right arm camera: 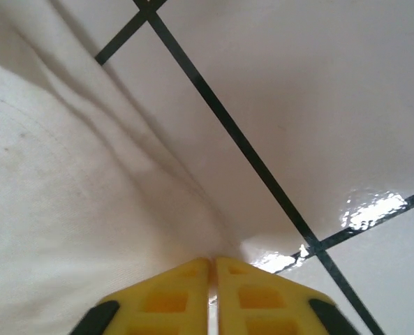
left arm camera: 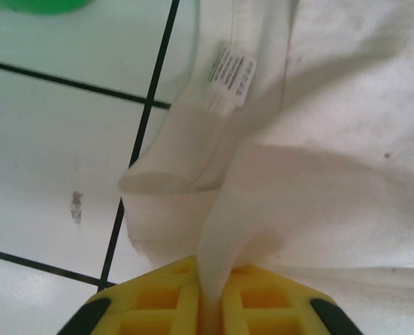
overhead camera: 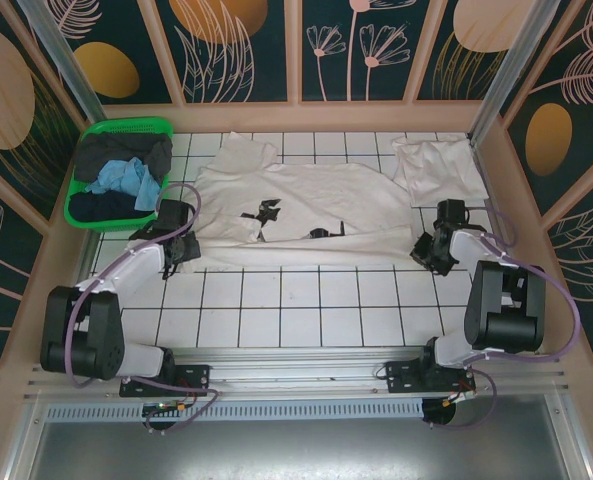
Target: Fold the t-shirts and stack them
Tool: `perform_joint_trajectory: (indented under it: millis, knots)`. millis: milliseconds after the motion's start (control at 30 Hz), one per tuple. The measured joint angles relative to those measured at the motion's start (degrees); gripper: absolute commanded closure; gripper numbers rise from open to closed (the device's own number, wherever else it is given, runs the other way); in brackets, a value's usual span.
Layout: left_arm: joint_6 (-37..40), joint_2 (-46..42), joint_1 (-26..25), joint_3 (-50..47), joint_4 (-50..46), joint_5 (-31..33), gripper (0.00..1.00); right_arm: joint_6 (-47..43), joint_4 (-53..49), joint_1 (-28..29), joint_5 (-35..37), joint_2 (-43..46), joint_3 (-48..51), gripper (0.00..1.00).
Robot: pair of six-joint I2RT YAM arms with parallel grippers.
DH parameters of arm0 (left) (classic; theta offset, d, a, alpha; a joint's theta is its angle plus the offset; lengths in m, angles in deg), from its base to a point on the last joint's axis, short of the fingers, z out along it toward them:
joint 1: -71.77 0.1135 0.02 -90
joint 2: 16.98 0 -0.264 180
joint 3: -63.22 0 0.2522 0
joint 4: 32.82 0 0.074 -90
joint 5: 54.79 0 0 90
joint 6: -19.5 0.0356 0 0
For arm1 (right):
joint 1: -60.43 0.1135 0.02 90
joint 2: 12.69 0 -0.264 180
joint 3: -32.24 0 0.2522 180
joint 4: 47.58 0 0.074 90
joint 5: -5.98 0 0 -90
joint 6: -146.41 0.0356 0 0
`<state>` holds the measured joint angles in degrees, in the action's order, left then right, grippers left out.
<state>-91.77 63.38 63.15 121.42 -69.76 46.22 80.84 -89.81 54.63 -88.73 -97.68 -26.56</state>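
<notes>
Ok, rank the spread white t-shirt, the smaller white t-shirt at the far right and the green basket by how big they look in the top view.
1. spread t-shirt, clearly the largest
2. green basket
3. smaller t-shirt, covering somewhat less area than the basket

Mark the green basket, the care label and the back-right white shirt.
green basket point(overhead camera: 126, 125), top view, far rim.
care label point(left arm camera: 231, 75), left wrist view, printed face.
back-right white shirt point(overhead camera: 438, 170), top view, its middle.
</notes>
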Motion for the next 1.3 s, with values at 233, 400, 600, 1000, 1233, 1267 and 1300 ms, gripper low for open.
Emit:
perform_joint_trajectory:
  millis: [233,400,600,1000,1233,1267,1300]
  knots:
    - [-1.27,0.63,0.39,0.0,-1.05,-0.09,0.41,-0.13,-4.04,0.37,3.1,4.2,-1.84,0.65]
    - [-1.36,0.17,0.39,-1.2,1.84,-5.4,0.41,-0.57,-2.19,4.42,1.99,5.79,-5.33,0.62]
    - [-2.16,3.34,0.39,-3.45,3.23,-6.27,0.7,-1.46,3.5,5.7,0.92,-3.78,-10.58,0.67]
    - [-0.46,2.8,0.37,3.58,-3.96,0.7,0.64,-1.03,9.68,2.86,-1.44,-12.94,-8.33,0.94]
    - [-0.59,1.88,0.48,5.92,-8.81,3.72,0.44,-1.27,10.16,2.1,-2.23,-12.55,-8.02,0.83]
    - [-0.63,1.88,0.48,6.43,-9.62,3.89,0.44,-1.44,9.68,2.1,-2.23,-12.24,-7.96,0.82]
    - [-0.61,1.88,0.48,7.28,-10.36,3.74,0.44,-1.49,9.29,2.1,-2.25,-11.54,-7.85,0.79]
